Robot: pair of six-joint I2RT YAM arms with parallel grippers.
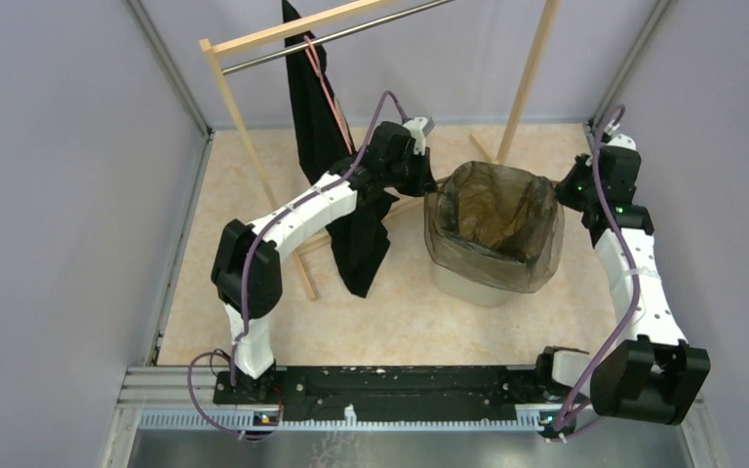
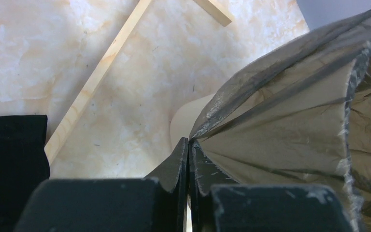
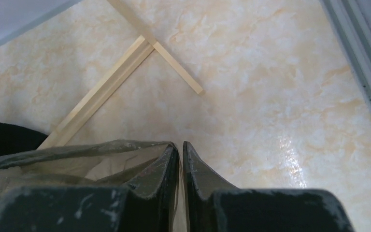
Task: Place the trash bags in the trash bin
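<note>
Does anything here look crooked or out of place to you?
The black shirt hangs askew on the rack: its pink hanger tilts steeply instead of level. The trash bag over the bin looks unevenly stretched.

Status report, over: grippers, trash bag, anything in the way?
Both shut on trash bag: left gripper, right gripper, opposite edges. Bag stretched open over trash bin rim, draped outside. Nearby black T-shirt hangs beside left arm, off the bin.
</note>
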